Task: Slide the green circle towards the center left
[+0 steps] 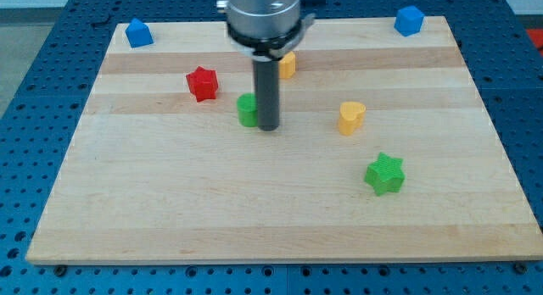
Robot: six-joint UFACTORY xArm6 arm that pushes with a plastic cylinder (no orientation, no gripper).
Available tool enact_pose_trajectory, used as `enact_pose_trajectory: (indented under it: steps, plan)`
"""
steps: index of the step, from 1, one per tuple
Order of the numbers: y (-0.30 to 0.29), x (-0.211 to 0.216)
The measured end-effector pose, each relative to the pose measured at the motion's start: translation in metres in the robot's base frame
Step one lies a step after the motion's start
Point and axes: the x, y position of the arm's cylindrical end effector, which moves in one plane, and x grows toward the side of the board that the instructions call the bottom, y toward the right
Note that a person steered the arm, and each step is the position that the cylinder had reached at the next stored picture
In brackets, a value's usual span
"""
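Note:
The green circle (247, 110) is a short green cylinder standing a little above the middle of the wooden board (170, 210). My tip (269, 127) is right against the circle's right side and hides that edge of it. The dark rod rises from there to the grey arm head at the view's top.
A red star (202, 83) lies up and left of the green circle. A yellow block (288, 64) sits half hidden behind the rod. A yellow heart-like block (351, 118) and a green star (385, 174) lie to the right. Blue blocks sit at the top left corner (138, 32) and the top right corner (409, 20).

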Motion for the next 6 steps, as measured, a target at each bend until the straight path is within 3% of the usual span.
enact_pose_trajectory:
  steps: [1, 3, 6]
  plan:
    - [-0.039, 0.001]
    - [-0.012, 0.015]
    - [-0.002, -0.039]
